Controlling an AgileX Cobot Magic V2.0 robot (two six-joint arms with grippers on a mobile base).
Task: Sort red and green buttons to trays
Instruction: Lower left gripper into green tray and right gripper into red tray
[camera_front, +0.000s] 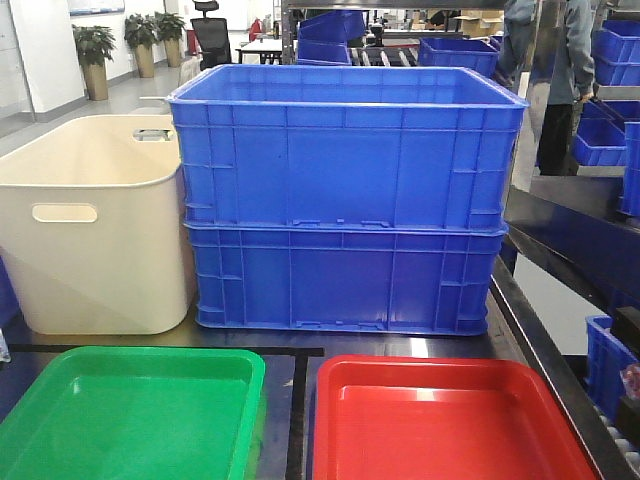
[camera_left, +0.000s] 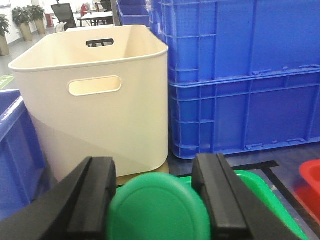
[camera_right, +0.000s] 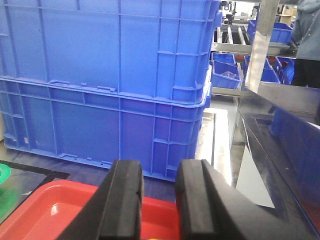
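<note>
We see L hand clamping the green button at btm centre of left wrist view, over green tray, while R hand is narrow over red tray, btm left.

Dark glossy reflective desk is carrying everything. Strips of black tape are running across its surface, one going between the two trays. Bright green shallow rectangular plastic tray is sitting on the near left. Bright red shallow rectangular plastic tray is sitting on the near right, just beside the green one but apart from it. Cream plastic tub with handle slots is standing behind the green tray. Deep blue ribbed plastic crate is standing behind the red tray, right next to the tub, and is carrying a second matching blue crate stacked on top.
</note>
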